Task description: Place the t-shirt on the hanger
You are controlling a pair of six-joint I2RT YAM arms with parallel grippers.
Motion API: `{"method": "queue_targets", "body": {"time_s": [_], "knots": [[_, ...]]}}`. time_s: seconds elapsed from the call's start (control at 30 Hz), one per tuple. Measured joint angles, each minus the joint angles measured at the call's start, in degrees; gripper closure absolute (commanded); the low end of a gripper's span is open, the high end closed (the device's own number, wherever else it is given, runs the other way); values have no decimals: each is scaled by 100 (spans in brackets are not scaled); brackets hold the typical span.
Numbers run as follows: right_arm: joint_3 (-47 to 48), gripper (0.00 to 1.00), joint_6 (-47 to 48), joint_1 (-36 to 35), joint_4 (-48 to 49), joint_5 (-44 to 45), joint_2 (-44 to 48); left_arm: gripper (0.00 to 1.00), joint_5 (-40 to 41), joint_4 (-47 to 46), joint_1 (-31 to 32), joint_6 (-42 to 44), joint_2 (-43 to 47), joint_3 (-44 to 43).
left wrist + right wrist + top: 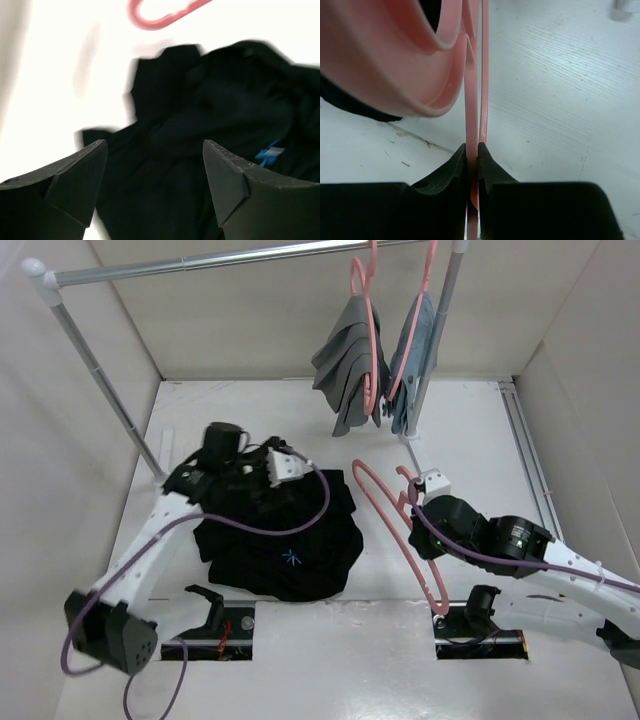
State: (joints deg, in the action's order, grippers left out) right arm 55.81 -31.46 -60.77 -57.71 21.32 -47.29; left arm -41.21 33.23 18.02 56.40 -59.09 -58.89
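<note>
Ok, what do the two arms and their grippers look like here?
Left arm and right arm: white links, black joint housings, a purple cable along each. Left gripper and right gripper have matte black, wedge-shaped fingers.

Top cam high behind arms (140,550), L wrist close over t-shirt (200,100), R wrist tight on hanger (420,60), both shared w/ top.

I find no words, numbers or brand names that I can read anywhere. The only sign is a small blue mark (291,558), shaped like a thin-armed star, on the black t-shirt (250,555), on the part of it nearest my arm bases. In my left wrist view the same blue (270,153) shows on the t-shirt only as a blurred patch, with no letters I can make out.
</note>
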Motion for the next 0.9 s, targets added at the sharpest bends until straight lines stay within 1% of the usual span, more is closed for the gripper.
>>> {"method": "queue_targets", "body": {"time_s": [0.1, 0.17, 0.23, 0.3, 0.4, 0.47, 0.57, 0.6, 0.73, 0.77, 0.8, 0.9], "knots": [[-52, 100, 22, 0, 11, -125, 4, 18, 315, -516, 1058, -789, -815, 92], [-52, 100, 39, 0, 20, -186, 0, 17, 621, -739, 1755, -1167, -1117, 251], [-52, 100, 44, 0, 26, -232, 15, 16, 872, -857, 2260, -1475, -1329, 330], [-70, 100, 44, 0, 37, -249, 59, 16, 1180, -1012, 2400, -1683, -1508, 337], [-166, 100, 42, 0, 68, -282, 190, 20, 1648, -1270, 2367, -1880, -1880, 334], [-223, 100, 42, 0, 92, -313, 229, 26, 1904, -1342, 2380, -1954, -2177, 334], [-260, 100, 61, 0, 98, -361, 212, 26, 2177, -1355, 2511, -1991, -2588, 339], [-273, 100, 63, 0, 116, -380, 208, 27, 2232, -1386, 2551, -1998, -2651, 367], [-306, 100, 94, 0, 122, -503, 195, 73, 2505, -1537, 2629, -2048, -2667, 549], [-317, 100, 142, 0, 138, -555, 201, 94, 2559, -1563, 2629, -2057, -2667, 575], [-332, 100, 205, 0, 162, -634, 221, 100, 2618, -1565, 2627, -2092, -2667, 584], [-350, 100, 413, 0, 205, -992, 264, 100, 2721, -1504, 2575, -2094, -2664, 518]]}}
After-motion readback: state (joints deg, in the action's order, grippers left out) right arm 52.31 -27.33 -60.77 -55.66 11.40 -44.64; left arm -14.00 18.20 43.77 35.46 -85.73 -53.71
